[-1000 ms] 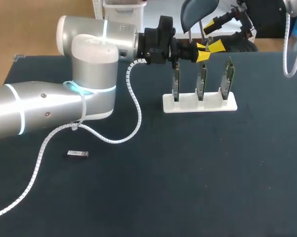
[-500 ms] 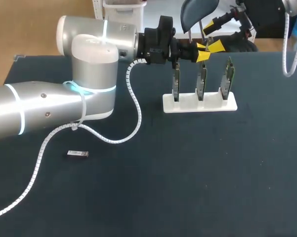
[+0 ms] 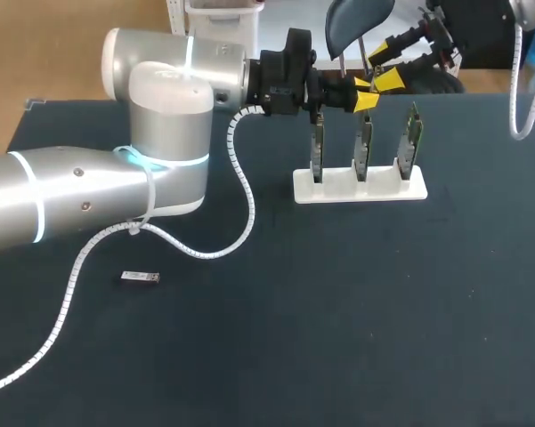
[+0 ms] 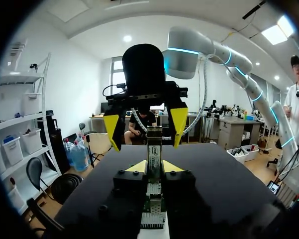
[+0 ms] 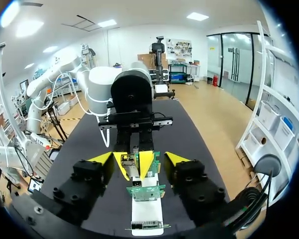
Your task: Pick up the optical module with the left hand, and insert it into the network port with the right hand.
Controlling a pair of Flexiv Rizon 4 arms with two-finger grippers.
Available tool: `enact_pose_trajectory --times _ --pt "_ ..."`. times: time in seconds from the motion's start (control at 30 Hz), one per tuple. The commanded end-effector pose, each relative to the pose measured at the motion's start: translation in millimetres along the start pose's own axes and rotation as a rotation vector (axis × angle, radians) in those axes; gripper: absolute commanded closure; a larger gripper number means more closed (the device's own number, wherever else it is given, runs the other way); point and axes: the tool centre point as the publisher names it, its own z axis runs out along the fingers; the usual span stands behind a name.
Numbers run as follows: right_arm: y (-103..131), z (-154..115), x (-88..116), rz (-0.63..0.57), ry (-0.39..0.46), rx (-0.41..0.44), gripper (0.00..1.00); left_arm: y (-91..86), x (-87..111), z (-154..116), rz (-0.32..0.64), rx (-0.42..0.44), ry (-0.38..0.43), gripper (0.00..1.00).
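Observation:
My left gripper (image 3: 362, 94) hovers above the white stand (image 3: 360, 185), shut on a slim optical module (image 4: 153, 152) that sticks out ahead of its yellow tips. My right gripper (image 3: 381, 71) faces it from the far side. Its fingers (image 4: 179, 124) stand apart on either side of the module's free end, not touching it, so it is open. In the right wrist view the module (image 5: 131, 163) sits between the left gripper's tips, inside my right gripper (image 5: 139, 159). Three upright green port boards (image 3: 362, 147) stand in the stand, just below both grippers.
A second small module (image 3: 141, 277) lies flat on the dark table at the left, under my left arm (image 3: 89, 200). That arm's white spiral cable (image 3: 240, 178) hangs in a loop down to the tabletop. The stand is near the table's far edge.
The right gripper's fingers have drawn closer together around the module's end. The left arm and its grip are unchanged.

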Motion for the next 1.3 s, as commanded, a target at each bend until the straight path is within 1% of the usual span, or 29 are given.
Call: enact_pose_trajectory --times 0.03,0.4,0.43,0.47,0.5,0.53,0.87,0.93,1.0,1.1,1.17,1.3 --pt "1 0 1 0.0 -0.003 0.001 1.0 -1.0 0.3 -1 0.0 -0.002 -0.001 1.0" --pt "2 1 4 0.004 0.0 -0.005 1.0 -1.0 0.3 -1 0.0 -0.002 -0.001 1.0" --pt "2 1 4 0.004 0.0 -0.006 1.0 -1.0 0.3 -1 0.0 -0.002 -0.001 0.95" --pt "2 1 4 0.004 0.0 -0.007 1.0 -1.0 0.3 -1 0.0 -0.002 -0.001 0.56" --pt "2 1 4 0.004 0.0 -0.007 1.0 -1.0 0.3 -1 0.0 -0.002 -0.001 0.07" --pt "2 1 4 0.004 0.0 -0.008 1.0 -1.0 0.3 -1 0.0 -0.002 -0.001 0.0" --pt "2 3 4 0.004 -0.004 -0.009 1.0 -1.0 0.3 -1 0.0 -0.002 -0.001 0.0" --pt "1 3 4 0.005 -0.004 -0.008 1.0 -1.9 0.4 -1 0.012 0.015 0.006 0.0" --pt "1 4 4 0.006 -0.004 -0.008 1.0 -3.5 0.3 -1 0.021 0.003 0.041 0.0" --pt "0 4 4 0.006 -0.002 -0.005 1.0 -3.2 2.9 -2 -0.006 -0.009 0.065 0.0" --pt "0 4 4 0.006 -0.004 -0.004 1.0 -3.3 4.7 -5 -0.01 -0.001 0.076 0.0" --pt "0 4 4 0.005 -0.005 -0.001 1.0 -5.1 10.5 -10 -0.015 -0.011 0.133 0.0"
